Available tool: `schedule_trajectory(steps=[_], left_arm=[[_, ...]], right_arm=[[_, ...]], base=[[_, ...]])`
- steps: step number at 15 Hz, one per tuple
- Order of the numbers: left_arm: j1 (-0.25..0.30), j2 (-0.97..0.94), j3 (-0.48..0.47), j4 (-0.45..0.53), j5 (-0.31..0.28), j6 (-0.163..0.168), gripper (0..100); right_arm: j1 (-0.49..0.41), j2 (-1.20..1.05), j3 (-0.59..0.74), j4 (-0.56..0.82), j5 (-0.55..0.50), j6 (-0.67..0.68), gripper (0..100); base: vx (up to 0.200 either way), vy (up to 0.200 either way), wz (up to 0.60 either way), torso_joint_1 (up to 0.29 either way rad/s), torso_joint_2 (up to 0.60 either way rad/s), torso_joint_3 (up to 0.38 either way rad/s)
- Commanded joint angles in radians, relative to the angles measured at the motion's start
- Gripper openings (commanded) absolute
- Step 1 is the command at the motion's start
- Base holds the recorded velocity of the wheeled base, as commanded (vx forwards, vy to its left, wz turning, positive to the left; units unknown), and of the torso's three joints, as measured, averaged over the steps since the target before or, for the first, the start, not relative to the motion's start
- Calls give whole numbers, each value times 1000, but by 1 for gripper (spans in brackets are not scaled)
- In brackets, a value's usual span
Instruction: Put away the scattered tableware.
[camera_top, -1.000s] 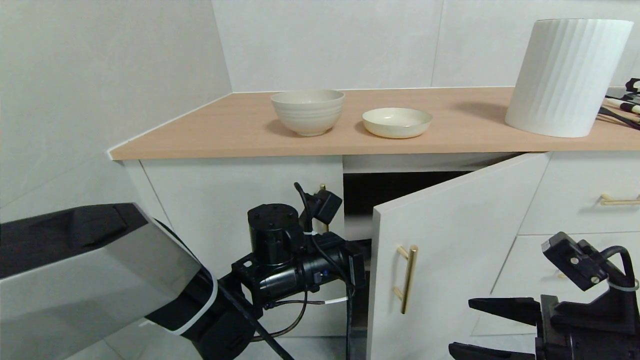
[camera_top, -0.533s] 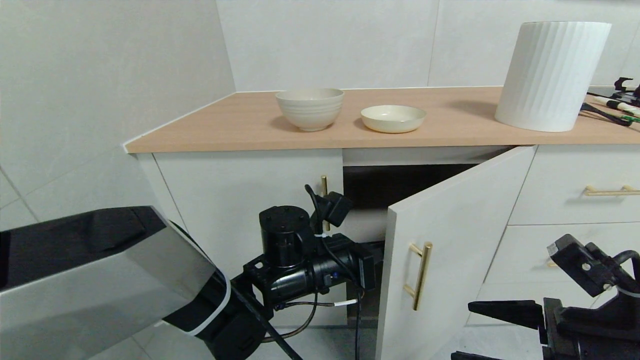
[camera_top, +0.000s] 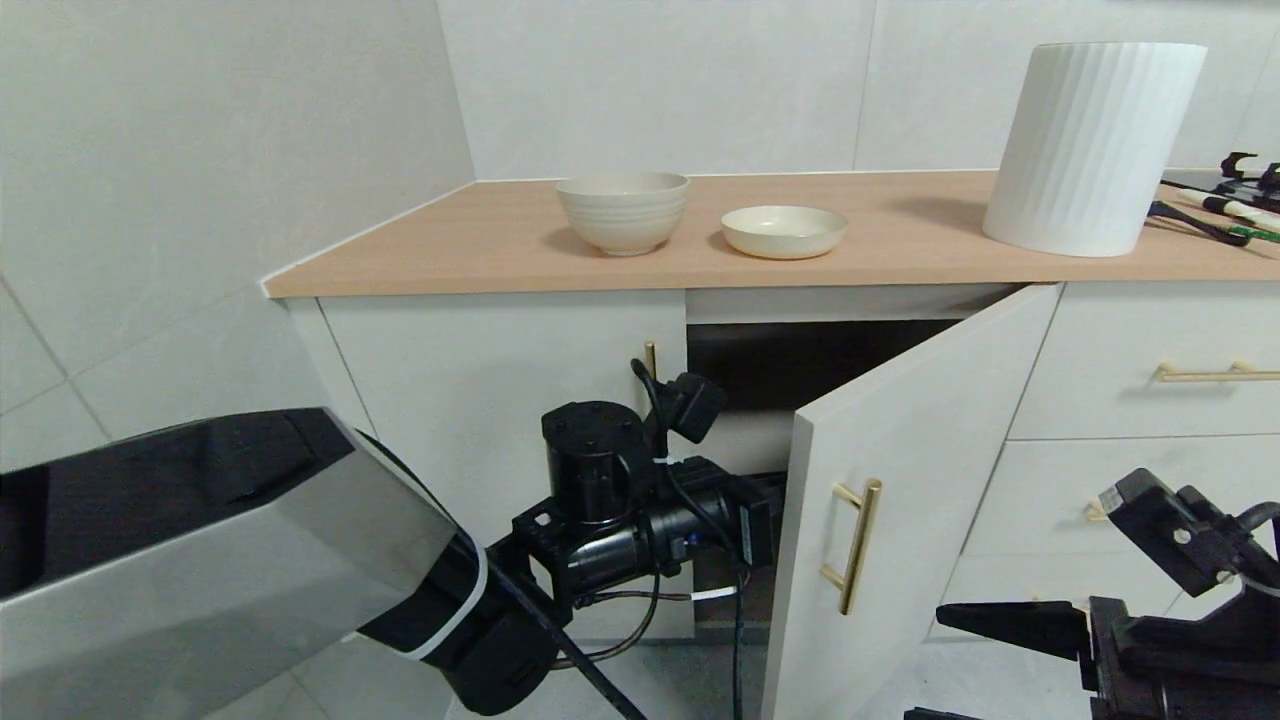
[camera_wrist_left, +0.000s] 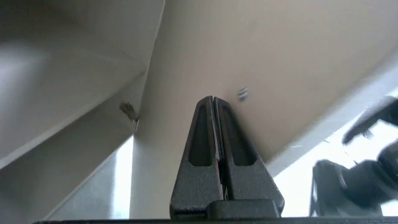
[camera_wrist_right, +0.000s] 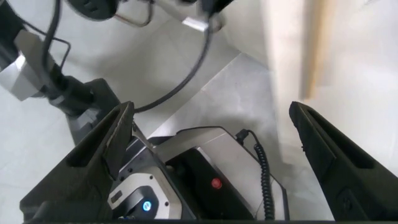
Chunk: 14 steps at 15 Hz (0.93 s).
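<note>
The step in hand looks like swinging the cabinet door (camera_top: 930, 430) wide so that the cupboard (camera_top: 800, 360) can take the tableware. The left gripper (camera_wrist_left: 212, 99) sits behind the door's free edge, its jaws pressed together and pointing close up at the door's inner face. To do this well, keep the closed tip on the panel and push along the door's arc, outward and round toward the hinge side, not straight ahead, so it does not slip off the edge. Carry on until the opening is wide enough for an arm with a bowl in it.

The right gripper (camera_top: 930, 662) hangs low by the door's outer face, near the foot of its handle (camera_top: 858, 545). Its jaws are spread and hold nothing, and it should keep out of the door's path. The bowl (camera_top: 622, 211) and the shallow dish (camera_top: 784, 231) stand side by side, not touching, on the surface (camera_top: 450, 250) above the cupboard. A tall white ribbed container (camera_top: 1090, 150) stands farther right.

Against the earlier frames the whole head view has shifted, so the camera has moved. Bowl and dish keep their places on the surface. The door seems to stand somewhat wider open than a second ago, though the camera's shift makes that hard to be sure of. The left arm stays tucked behind the door's edge, and the right jaws are spread as before.
</note>
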Motion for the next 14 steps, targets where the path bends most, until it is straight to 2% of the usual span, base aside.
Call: schedule_trajectory(steps=[1,4,9,14], left_arm=[[-3,17,-27,8,-4,-1,0],[-3,34,-62,15,-4,-1,0],[-3,43,-144,112,-3,-1,0],[-6,53,-177,138,-3,-1,0]], right_arm=[[0,0,1,0,2,0,100],[0,0,2,0,3,-1,100],[2,4,2,0,3,-1,100],[14,0,2,-2,3,-1,100]], base=[[0,0,0,0,0,0],[0,0,0,0,0,0],[0,0,0,0,0,0],[-200,0,0,9,0,-1]])
